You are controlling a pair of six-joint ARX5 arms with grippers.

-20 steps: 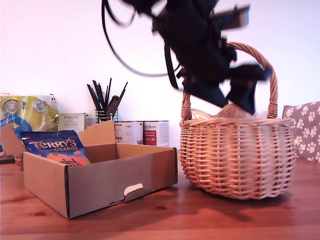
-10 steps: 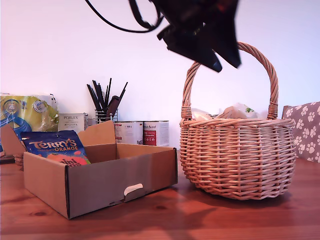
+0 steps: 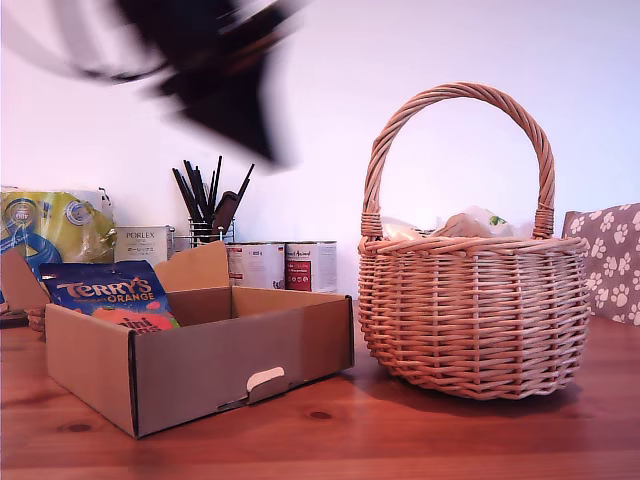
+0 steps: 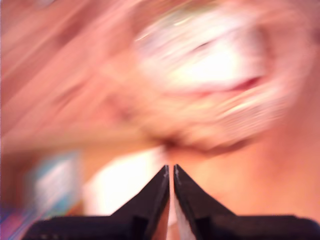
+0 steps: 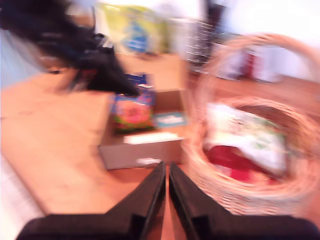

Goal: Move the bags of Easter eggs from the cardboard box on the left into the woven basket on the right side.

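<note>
The cardboard box [image 3: 230, 365] stands on the exterior view's left, with the blue "Terry's Orange" bag [image 3: 110, 295] propped at its back. The woven basket [image 3: 475, 310] stands on the exterior view's right, pale bags [image 3: 470, 222] showing over its rim. The second wrist view shows the box [image 5: 140, 150], the blue bag [image 5: 132, 107] and the basket [image 5: 240, 195], which holds a white bag [image 5: 245, 130] and a red-marked one [image 5: 230, 157]. My first arm [image 3: 225, 80] is a dark blur high above the box [image 5: 85, 55]. My first gripper [image 4: 170, 170] and second gripper [image 5: 166, 167] are shut and empty.
Behind the box are a yellow-and-blue plastic pack [image 3: 55, 225], a white Porlex carton [image 3: 145, 243], a wire pen holder [image 3: 210, 210] and two tins [image 3: 285, 265]. A paw-print cushion [image 3: 610, 260] sits at the exterior view's right edge. Everything rests on a wooden table [image 3: 400, 430].
The arm rose from the basket's rim and swung across to the exterior view's left, ending high over the box. The bags, box and basket stayed put.
</note>
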